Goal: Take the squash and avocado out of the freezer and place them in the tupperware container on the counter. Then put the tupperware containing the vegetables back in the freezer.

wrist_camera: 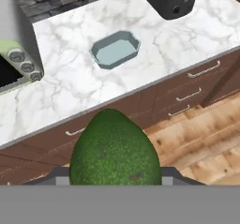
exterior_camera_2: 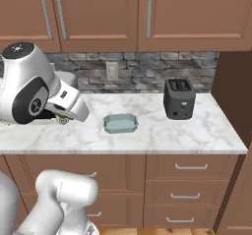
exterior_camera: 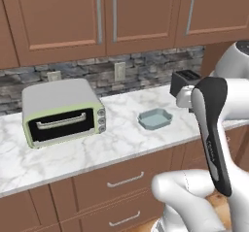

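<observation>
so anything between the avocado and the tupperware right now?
Nothing visible. In the hand view the gripper holds the avocado out in front of the counter; bare marble surrounds the empty tupperware container.

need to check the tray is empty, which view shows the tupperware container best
The hand view: the tupperware container is largest there, its empty inside seen from above. Both base views show it smaller and at a lower angle on the counter.

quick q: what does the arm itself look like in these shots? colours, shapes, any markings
Glossy white arm built from rounded, bulbous link shells. One long link carries a dark charcoal band edged in light grey, with small pale lettering too tiny to read. A big domed joint has a black circular cap bearing a small white mark. No loose cables visible. The gripper shows as grey edges at the bottom of the hand view.
</observation>
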Available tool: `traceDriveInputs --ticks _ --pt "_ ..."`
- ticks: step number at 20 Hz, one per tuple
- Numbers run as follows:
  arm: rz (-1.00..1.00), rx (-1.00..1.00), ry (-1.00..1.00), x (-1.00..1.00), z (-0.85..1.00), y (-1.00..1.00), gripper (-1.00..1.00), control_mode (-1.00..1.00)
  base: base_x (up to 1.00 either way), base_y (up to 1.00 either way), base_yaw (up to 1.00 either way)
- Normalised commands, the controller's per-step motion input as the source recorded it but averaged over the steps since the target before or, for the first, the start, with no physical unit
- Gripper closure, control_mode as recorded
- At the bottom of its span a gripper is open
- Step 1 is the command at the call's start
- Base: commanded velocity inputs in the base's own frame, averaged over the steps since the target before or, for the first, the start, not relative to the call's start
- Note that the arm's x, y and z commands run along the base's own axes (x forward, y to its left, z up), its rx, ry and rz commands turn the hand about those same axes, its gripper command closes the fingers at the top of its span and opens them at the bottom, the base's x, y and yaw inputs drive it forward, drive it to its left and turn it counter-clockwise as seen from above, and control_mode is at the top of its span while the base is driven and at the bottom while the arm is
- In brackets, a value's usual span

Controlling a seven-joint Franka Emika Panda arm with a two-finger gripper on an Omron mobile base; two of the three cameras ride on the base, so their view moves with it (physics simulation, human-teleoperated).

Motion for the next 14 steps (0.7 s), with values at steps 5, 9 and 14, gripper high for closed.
traceDriveInputs --ticks 5,9,14 --pt "0.28 0.0 0.03 0.49 -0.49 -0.24 1.0 -1.0 0.1 -0.07 0.08" --pt "0.24 0.0 0.01 0.88 -0.84 -0.09 1.0 -1.0 0.0 0.0 0.0" --pt "0.13 -0.03 0.0 1.0 -0.79 0.0 1.0 -1.0 0.0 0.0 0.0"
